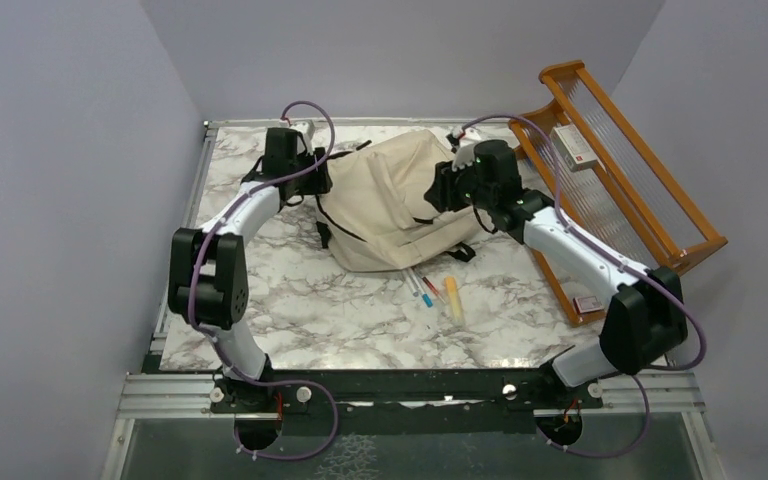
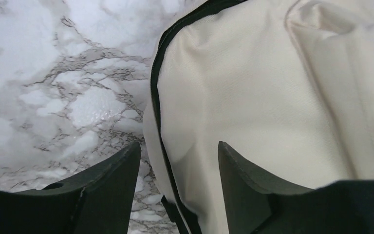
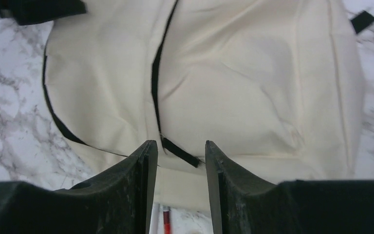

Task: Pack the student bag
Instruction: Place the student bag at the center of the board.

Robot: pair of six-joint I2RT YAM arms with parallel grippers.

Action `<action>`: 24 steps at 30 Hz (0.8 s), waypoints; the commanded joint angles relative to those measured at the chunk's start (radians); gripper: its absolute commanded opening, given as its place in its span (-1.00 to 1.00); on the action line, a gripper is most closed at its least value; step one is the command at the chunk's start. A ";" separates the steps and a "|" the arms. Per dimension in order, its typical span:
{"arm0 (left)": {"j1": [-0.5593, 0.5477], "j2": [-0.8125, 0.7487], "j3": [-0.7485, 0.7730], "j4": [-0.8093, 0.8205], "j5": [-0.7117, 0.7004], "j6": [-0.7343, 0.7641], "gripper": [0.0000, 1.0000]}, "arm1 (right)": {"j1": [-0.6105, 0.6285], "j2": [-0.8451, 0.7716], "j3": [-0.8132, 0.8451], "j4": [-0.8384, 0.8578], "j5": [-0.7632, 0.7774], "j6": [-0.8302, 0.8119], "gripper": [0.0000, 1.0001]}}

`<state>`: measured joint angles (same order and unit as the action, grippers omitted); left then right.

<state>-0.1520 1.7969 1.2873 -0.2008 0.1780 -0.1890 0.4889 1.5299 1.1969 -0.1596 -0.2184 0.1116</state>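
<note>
Top external view is showing the student bag point(image 1: 400, 200) lying at the far middle of the table point(image 1: 300, 300). Left pincer point(image 2: 179, 146) is hovering spread at its zippered edge; right pincer point(image 3: 179, 144) is hovering spread above its cream fabric, pinching nothing.

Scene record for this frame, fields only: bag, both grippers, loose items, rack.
student bag: lying mid-table, beige, black zips
left gripper: open, over the bag's zippered edge, holding nothing
right gripper: open, over the bag, holding nothing
pens: on the table, just off the bag's near edge, not packed
wooden rack: right side, tilted, small box lying on it
</note>
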 commanded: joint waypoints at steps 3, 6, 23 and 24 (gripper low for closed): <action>-0.027 -0.277 -0.102 0.137 -0.013 0.009 0.26 | -0.030 -0.134 -0.135 0.008 0.314 0.185 -0.08; -0.084 -0.342 -0.157 0.207 0.010 0.069 0.32 | -0.062 -0.154 -0.179 -0.014 0.275 0.265 -0.08; -0.509 -0.298 -0.375 0.563 0.179 0.818 0.58 | -0.196 -0.208 -0.401 0.098 0.072 0.659 0.25; -0.515 -0.283 -0.370 0.562 0.178 0.848 0.58 | -0.196 -0.206 -0.406 0.107 0.063 0.662 0.27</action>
<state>-0.6304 1.4647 0.9211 0.2985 0.3019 0.3939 0.2943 1.3571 0.8211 -0.1337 -0.1059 0.7059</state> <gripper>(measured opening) 0.788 0.619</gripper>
